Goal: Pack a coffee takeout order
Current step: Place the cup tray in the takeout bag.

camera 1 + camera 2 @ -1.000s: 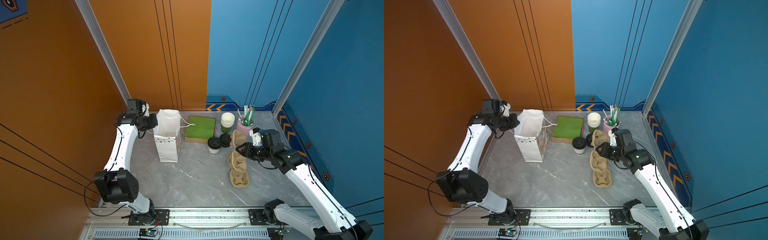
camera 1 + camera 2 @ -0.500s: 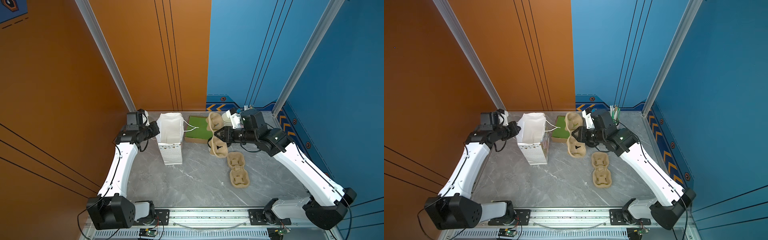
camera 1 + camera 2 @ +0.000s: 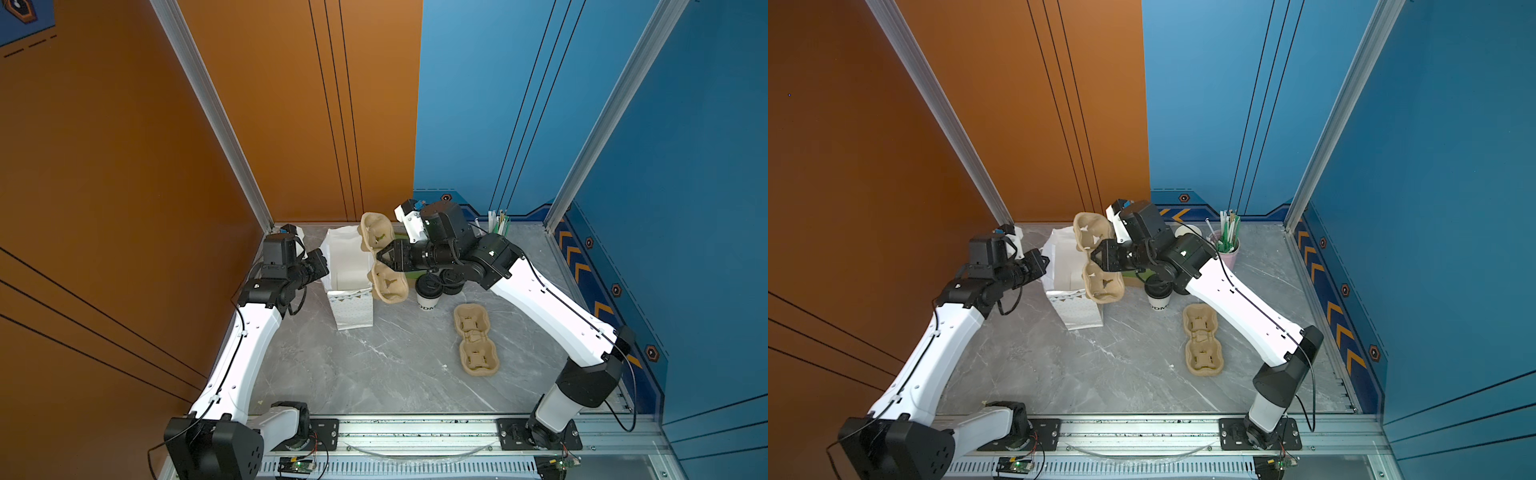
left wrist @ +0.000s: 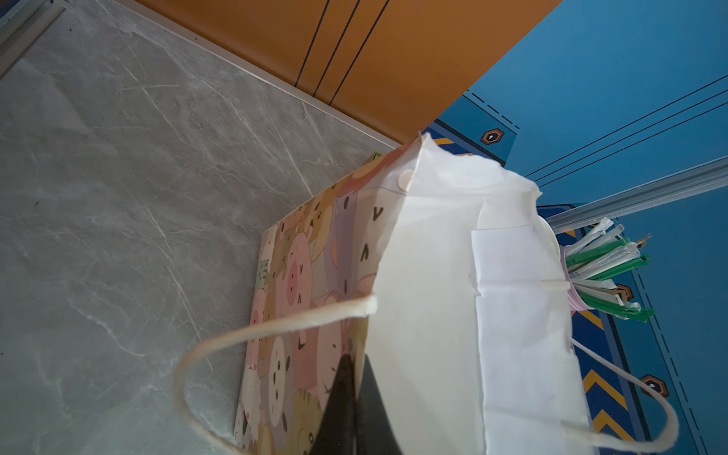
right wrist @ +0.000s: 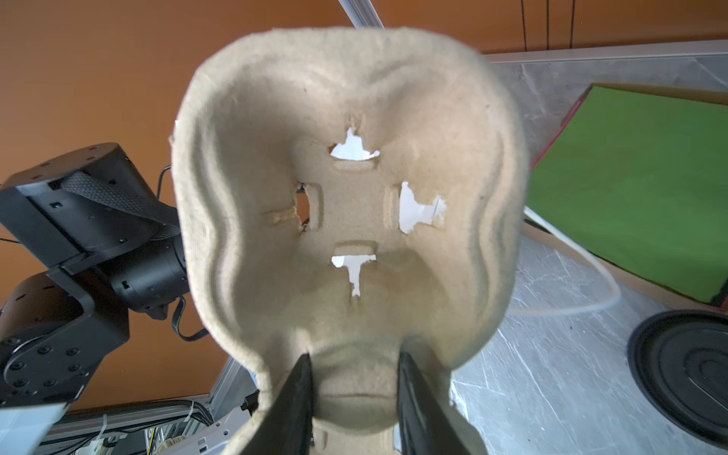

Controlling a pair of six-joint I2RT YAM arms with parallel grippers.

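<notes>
My right gripper (image 3: 380,257) (image 5: 354,362) is shut on the narrow middle of a beige pulp carrier (image 3: 390,284) (image 5: 346,118). It holds the carrier on edge in the air, at the open mouth of the white paper bag (image 3: 351,286) (image 3: 1075,307). On the bag's left rim (image 4: 433,275) my left gripper (image 3: 324,262) (image 4: 356,358) is shut, one finger inside and one outside. A white paper cup (image 3: 429,293) (image 3: 1159,297) with a black lid stands right of the bag. The green napkin (image 5: 630,212) and a loose black lid (image 5: 685,374) lie behind it.
A second beige carrier (image 3: 476,338) (image 3: 1202,340) lies flat on the grey marble table (image 3: 374,365) to the right. The pink tin of straws (image 3: 1225,249) (image 4: 602,272) stands at the back right. Orange and blue walls close in the back and sides.
The right arm has lifted the carrier off the table and swung it left to the bag's mouth. The left gripper has stayed shut on the bag's rim, and its arm has drawn back a little.
</notes>
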